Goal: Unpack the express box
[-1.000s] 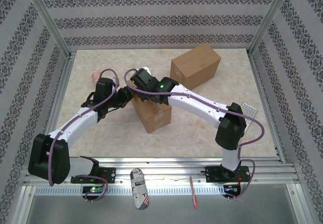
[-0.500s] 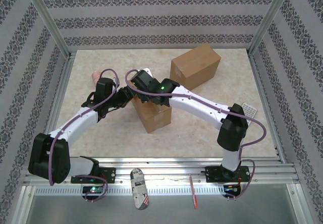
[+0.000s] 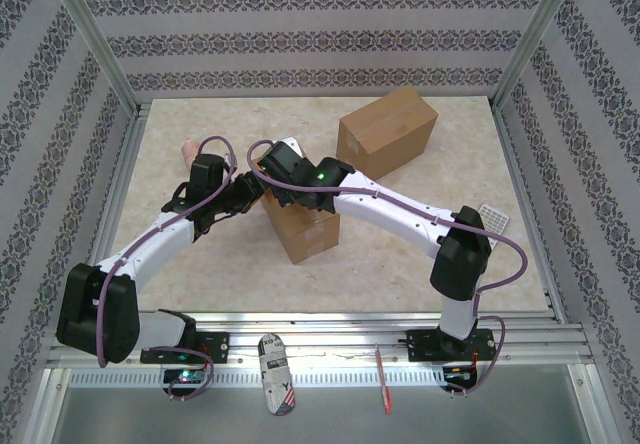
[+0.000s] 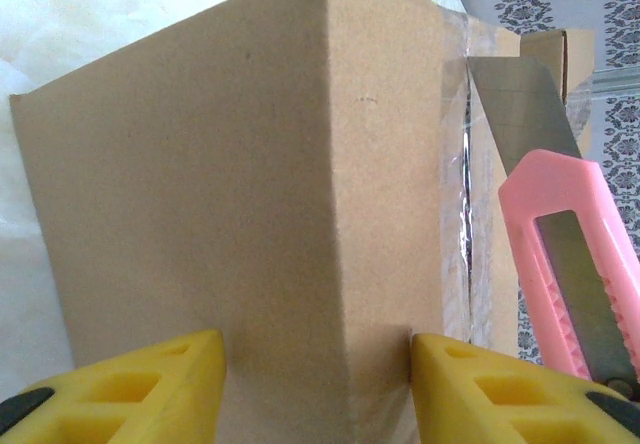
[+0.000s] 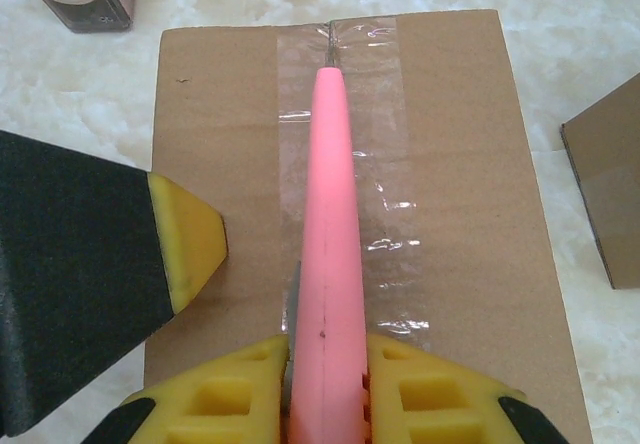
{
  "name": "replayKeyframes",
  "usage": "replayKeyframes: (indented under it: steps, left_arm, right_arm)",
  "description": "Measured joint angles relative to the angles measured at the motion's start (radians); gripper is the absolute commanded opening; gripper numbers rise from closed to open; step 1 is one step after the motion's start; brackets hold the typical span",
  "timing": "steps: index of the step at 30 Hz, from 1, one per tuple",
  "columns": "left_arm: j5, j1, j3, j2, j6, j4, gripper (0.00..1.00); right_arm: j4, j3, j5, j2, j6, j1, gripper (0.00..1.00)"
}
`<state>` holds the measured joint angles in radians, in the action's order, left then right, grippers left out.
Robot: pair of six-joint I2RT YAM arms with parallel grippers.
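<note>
Express box (image 3: 308, 232) sits mid-table, long axis diagonal from near-right to far-left. Plain brown cardboard, flaps closed, clear tape (image 5: 380, 164) running along the top seam on that same axis. Left gripper (image 4: 315, 384) clamps the box's left long top edge, one yellow finger on each side. Right gripper (image 5: 328, 389) pinches pink cutter (image 5: 330, 214), blade tip at the taped seam. Second box (image 3: 388, 129) far right, apart.

The brown cardboard express box (image 3: 305, 229) stood closed, clear tape (image 5: 372, 114) along its top seam, a pink utility knife (image 5: 330, 214) lying over the tape.
</note>
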<state>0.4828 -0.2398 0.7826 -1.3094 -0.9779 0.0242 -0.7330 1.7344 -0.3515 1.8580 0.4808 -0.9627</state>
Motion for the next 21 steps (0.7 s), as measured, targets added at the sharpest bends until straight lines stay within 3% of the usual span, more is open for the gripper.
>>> replayKeyframes:
  steps: [21]
  left_arm:
    - [0.008,0.000,0.000,-0.012,0.000,-0.018,0.50]
  right_arm:
    - [-0.030,-0.104,-0.003,-0.078,0.045,-0.029,0.00]
